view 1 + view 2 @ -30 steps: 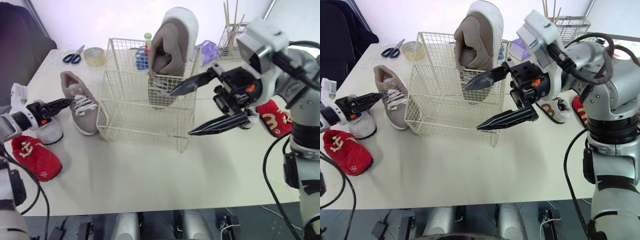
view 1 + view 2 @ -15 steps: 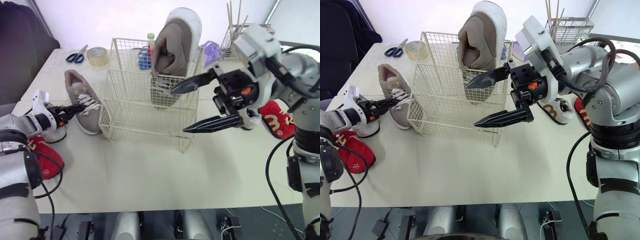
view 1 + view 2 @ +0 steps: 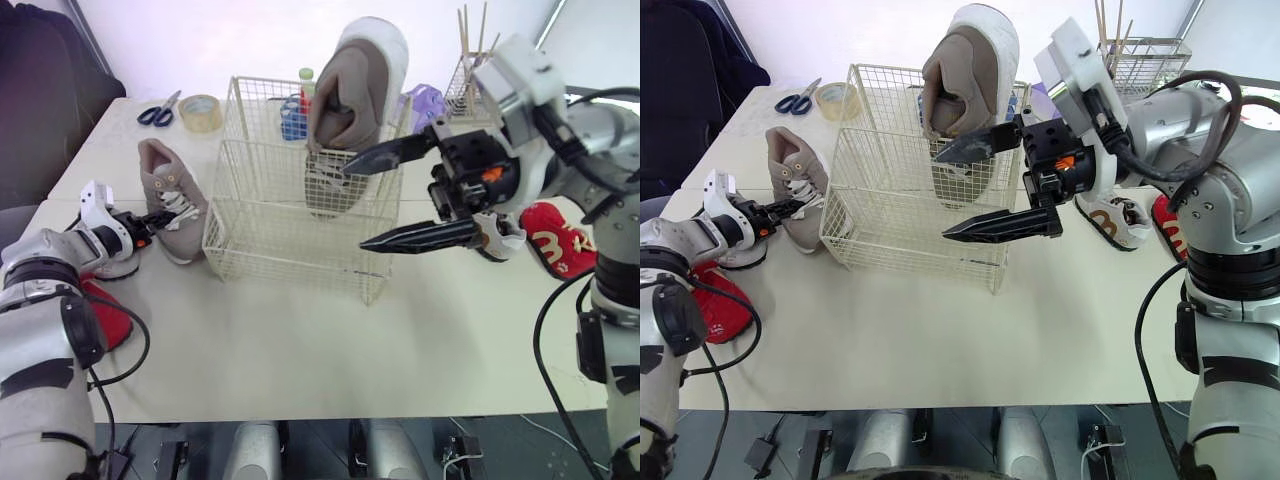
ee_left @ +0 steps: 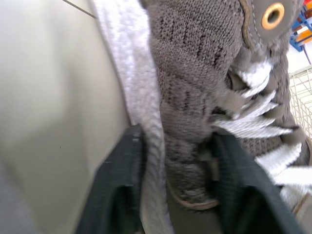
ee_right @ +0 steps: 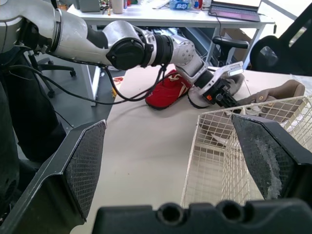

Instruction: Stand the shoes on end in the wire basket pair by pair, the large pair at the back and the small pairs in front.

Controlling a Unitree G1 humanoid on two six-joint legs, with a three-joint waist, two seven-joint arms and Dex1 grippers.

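Wire basket (image 3: pixel 290 268): front open above
Back right is filled by the upright shoe (image 3: pixel 355 80); the right side is barred by the spread right gripper (image 3: pixel 352 209), the left by the lying shoe (image 3: pixel 172 195).

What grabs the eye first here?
A large taupe knit sneaker stands on end in the back of the cream wire basket, towering over its rim. The right end effector hangs wide open before the basket; the left end effector clamps the matching taupe sneaker lying left of it.
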